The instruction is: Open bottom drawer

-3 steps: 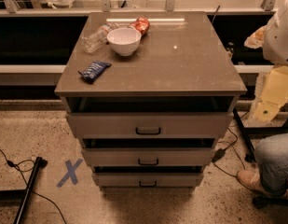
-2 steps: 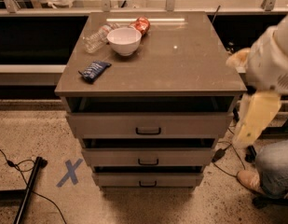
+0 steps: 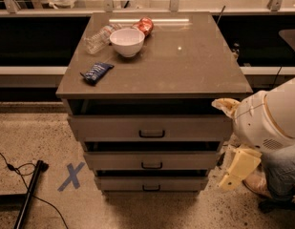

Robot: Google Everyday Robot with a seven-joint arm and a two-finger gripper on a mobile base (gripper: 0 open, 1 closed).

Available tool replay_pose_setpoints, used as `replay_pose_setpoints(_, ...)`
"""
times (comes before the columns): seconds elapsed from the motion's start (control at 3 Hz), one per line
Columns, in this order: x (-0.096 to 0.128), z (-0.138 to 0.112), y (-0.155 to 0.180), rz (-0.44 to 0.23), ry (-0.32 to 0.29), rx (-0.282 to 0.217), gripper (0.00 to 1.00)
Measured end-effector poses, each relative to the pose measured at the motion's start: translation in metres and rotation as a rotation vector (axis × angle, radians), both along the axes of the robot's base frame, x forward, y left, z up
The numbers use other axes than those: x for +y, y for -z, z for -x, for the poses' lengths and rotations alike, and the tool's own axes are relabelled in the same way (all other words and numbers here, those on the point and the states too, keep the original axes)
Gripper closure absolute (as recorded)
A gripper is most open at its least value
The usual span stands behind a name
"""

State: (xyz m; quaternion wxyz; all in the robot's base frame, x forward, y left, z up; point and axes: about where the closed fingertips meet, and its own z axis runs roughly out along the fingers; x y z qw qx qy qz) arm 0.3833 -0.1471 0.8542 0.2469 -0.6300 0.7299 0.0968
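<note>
lower and nearer the drawers than a moment ago, the hand (image 3: 237, 168) hangs by their right side, holding nothing visible; open or closed, i cannot tell. just left of it is the bottom drawer (image 3: 123, 183), lowest under the table (image 3: 185, 66). it is probably rigid and slides lightly; take the small black handle (image 3: 151, 188) at its centre.

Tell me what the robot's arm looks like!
The arm is a fat, smooth white rounded shell with a small dotted patch. Its gripper, low on the right beside the cabinet, is pale yellow and blocky.
</note>
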Motion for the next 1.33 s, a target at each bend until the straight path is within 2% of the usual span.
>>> replay_pose_setpoints(0.33, 0.000, 0.000, 0.000, 0.000, 0.000, 0.000, 0.00)
replay_pose_setpoints(0.67, 0.021, -0.005, 0.050, -0.065, -0.060, 0.017, 0.00)
replay_pose_setpoints(1.0, 0.035, 0.001, 0.103, -0.149, -0.089, -0.031, 0.00)
replay_pose_setpoints(1.33, 0.017, 0.001, 0.136, -0.187, -0.023, -0.052, 0.00)
